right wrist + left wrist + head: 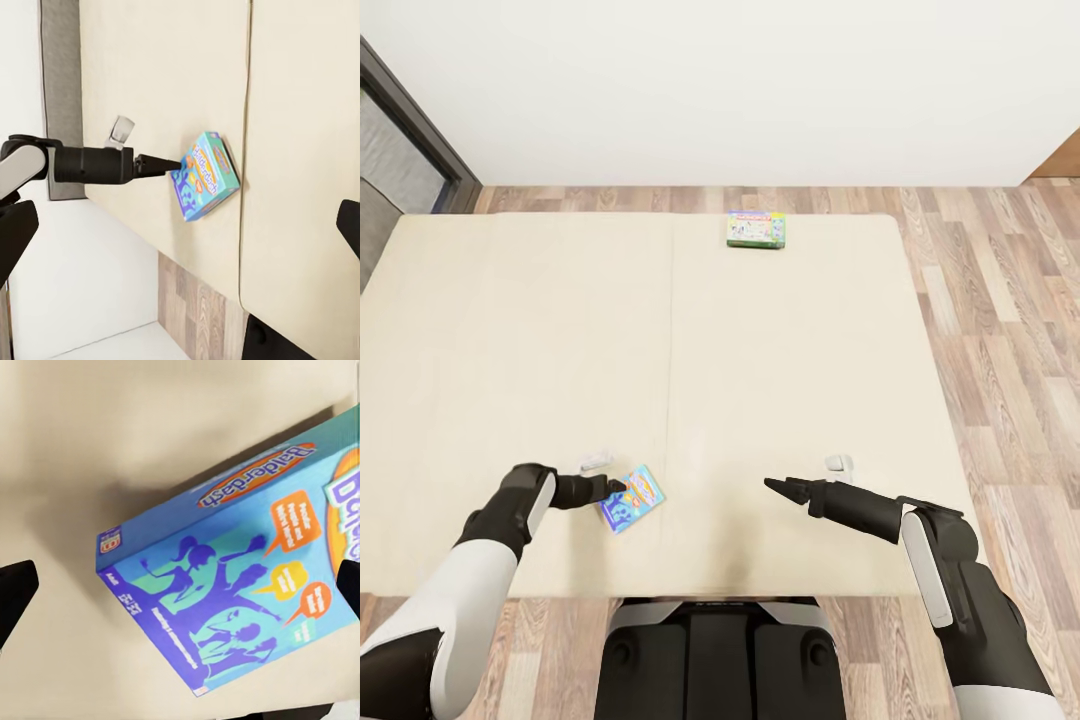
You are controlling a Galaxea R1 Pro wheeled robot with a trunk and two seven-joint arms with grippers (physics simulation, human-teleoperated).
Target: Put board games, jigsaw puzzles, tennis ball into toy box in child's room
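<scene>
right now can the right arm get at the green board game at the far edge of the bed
Probably not. The green board game lies at the bed's far edge, well beyond the right gripper, which hovers near the near edge. Nothing blocks the way; only reach does.

The blue board game (225, 585) on the bed near the left gripper reads "Balderdash" in an orange oval along its side edge, and again in big letters on the cover, cut off partway. Speech-bubble text there is too small to read, same for the far green box (756, 229)
</scene>
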